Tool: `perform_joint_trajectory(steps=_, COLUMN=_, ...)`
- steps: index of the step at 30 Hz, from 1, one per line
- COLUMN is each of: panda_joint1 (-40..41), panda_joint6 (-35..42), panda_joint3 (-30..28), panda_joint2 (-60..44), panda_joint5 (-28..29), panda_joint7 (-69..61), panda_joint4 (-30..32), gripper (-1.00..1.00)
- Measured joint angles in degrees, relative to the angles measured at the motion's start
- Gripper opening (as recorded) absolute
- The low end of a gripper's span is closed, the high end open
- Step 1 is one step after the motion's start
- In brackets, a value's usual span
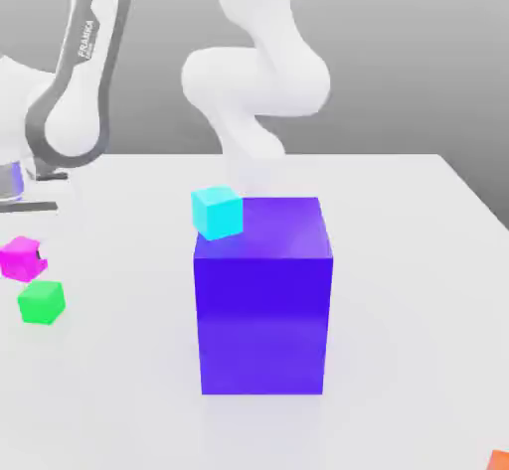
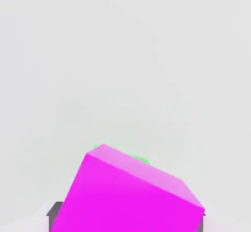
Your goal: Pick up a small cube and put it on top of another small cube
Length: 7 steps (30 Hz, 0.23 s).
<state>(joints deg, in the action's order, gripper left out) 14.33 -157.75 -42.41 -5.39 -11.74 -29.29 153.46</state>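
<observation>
Holding the magenta cube (image 2: 132, 196) in my gripper (image 1: 36, 256), fingers clamped on it, I judge the pick done and the placing left; it hangs just above the green cube (image 1: 42, 301), which peeks from behind it in the hand view, perhaps not yet squarely underneath. Counting from the big blue-violet block (image 1: 262, 299): one orange cube (image 1: 500, 460) nearer than it at the exterior view's right, one green and one magenta cube toward the left, one cyan cube (image 1: 217, 212) at its far top corner.
</observation>
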Motion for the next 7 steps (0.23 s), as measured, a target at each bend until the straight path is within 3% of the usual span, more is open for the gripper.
perform_joint_trajectory(steps=6, panda_joint1=4.71, panda_joint6=-4.07, panda_joint3=6.65, panda_joint2=-5.96, panda_joint5=-10.60, panda_joint7=-7.60, panda_joint4=0.26, gripper=-1.00)
perform_joint_trajectory(steps=7, panda_joint1=5.36, panda_joint6=-4.55, panda_joint3=7.52, panda_joint2=-6.62, panda_joint5=-11.76, panda_joint7=-8.43, panda_joint4=0.30, gripper=1.00)
